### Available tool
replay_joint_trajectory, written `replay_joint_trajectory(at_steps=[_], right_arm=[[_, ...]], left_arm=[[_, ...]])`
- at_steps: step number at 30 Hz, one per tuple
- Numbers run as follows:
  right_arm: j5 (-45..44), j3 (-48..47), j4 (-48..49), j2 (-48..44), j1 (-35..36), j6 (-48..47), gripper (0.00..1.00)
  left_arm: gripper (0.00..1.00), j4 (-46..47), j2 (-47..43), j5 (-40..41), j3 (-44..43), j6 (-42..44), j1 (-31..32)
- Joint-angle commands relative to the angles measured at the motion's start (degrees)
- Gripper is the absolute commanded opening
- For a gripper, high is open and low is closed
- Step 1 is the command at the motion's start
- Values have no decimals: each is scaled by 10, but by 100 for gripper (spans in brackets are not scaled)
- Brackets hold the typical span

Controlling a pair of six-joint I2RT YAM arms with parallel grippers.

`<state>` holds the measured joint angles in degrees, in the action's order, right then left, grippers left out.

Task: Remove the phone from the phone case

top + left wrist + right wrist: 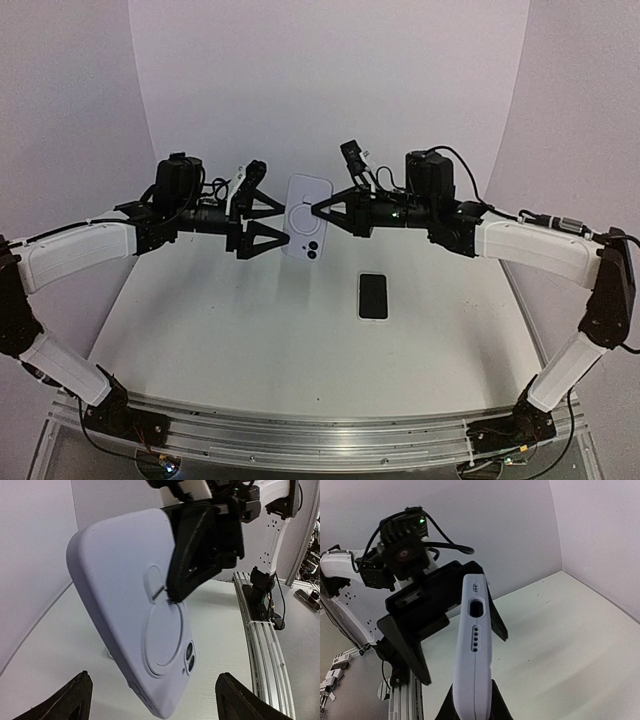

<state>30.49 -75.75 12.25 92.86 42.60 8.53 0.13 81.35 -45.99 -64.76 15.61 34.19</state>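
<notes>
a: phone case (307, 217), where is it noted?
b: held up in the air between the two arms, well above the table (230, 320). it is lavender and roughly upright, with its back turned to the top camera. a camera cutout (189, 656) and a round ring (162, 640) are seen on that back.
a: and the phone (373, 296)?
b: recorded lying flat on the table, dark face up, nearer the bases and to the right of the case, well apart from it.
a: right gripper (318, 211)?
b: clamped on the case at its right edge. from the left wrist, one black finger (200, 555) is seen pressed against the case's back. from the right wrist, the case is viewed edge-on, rising from between the fingers, with a port opening (476, 608) seen in its end.
a: left gripper (280, 221)?
b: spread wide, nothing gripped. its fingers (70, 700) are seen at the bottom corners of its own view, with the case ahead between them and apart from both. in the top view the tips are placed just beside the case's left edge; whether they touch it cannot be told.
a: is anything inside the case?
b: that cannot be told from these views.
</notes>
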Motion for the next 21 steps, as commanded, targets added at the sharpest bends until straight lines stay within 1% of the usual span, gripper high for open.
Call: replay_joint_trajectory(at_steps=[1, 3, 5, 9, 13, 15, 17, 18, 20, 21], right_arm=[[30, -32, 74, -10, 10, -28, 0], [35, -34, 79, -7, 12, -25, 0], [43, -37, 87, -2, 14, -18, 0], [51, -40, 102, 9, 16, -5, 0], [59, -45, 106, 18, 16, 4, 0], [59, -44, 107, 19, 16, 6, 0], [51, -41, 107, 17, 16, 6, 0], [42, -39, 106, 14, 16, 5, 0], [-9, -27, 99, 1, 16, 1, 15], [-51, -20, 91, -7, 16, -10, 32]], left_arm=[[82, 22, 14, 16, -36, -89, 7], [75, 32, 16, 13, -33, -91, 10], [67, 43, 20, 6, -35, -99, 13], [40, 75, 21, -30, -35, -123, 15], [20, 95, 14, -106, -24, -124, 15], [4, 109, 10, -123, -18, -130, 16], [0, 118, 8, -114, -16, -138, 16], [0, 118, 7, -104, -16, -138, 16], [0, 115, 3, -61, -13, -129, 16], [0, 116, 0, -28, -9, -120, 16]])
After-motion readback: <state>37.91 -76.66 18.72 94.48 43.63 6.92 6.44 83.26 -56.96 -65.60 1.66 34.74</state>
